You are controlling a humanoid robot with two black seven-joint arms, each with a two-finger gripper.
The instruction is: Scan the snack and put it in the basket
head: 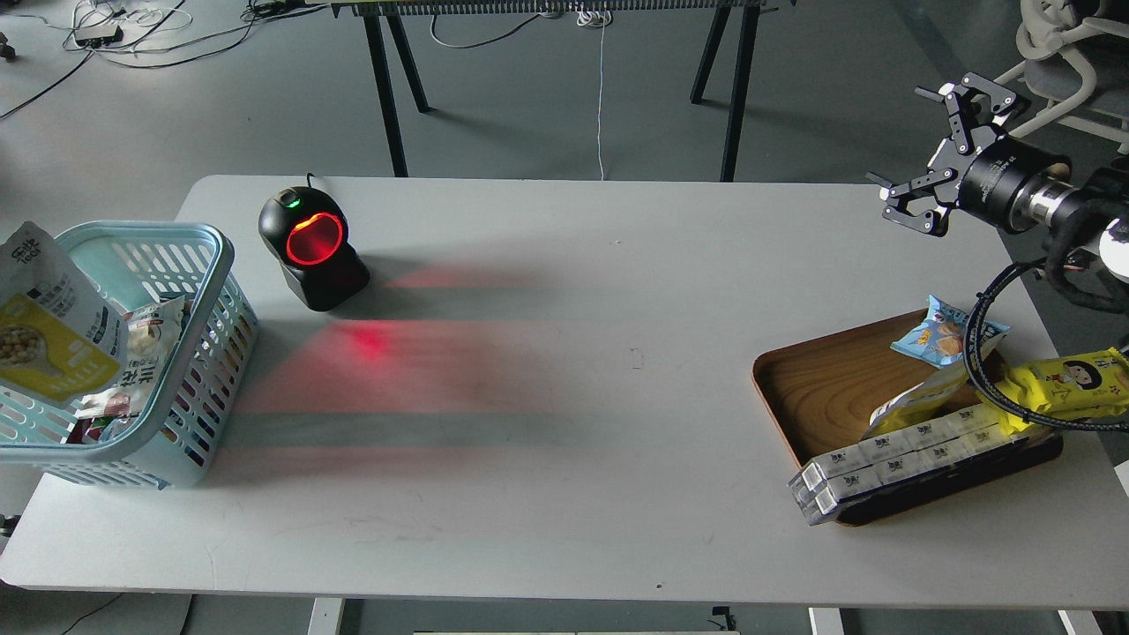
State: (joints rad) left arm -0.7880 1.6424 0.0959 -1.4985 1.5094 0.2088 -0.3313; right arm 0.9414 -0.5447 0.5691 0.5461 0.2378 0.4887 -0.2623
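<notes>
The snack, a pouch with a yellow front, a picture of beige balls and a white panel with black text, is being lowered tilted into the light blue basket at the table's left edge, its top poking above the rim. My left gripper, out of view, still holds it. My right gripper hangs open and empty above the table's far right corner, far from the snack and the basket.
A black scanner with a red glowing window stands right of the basket and casts red light on the table. Another white packet lies in the basket. A wooden tray at the right holds a blue packet, a yellow cartoon-girl wrapper and white boxes.
</notes>
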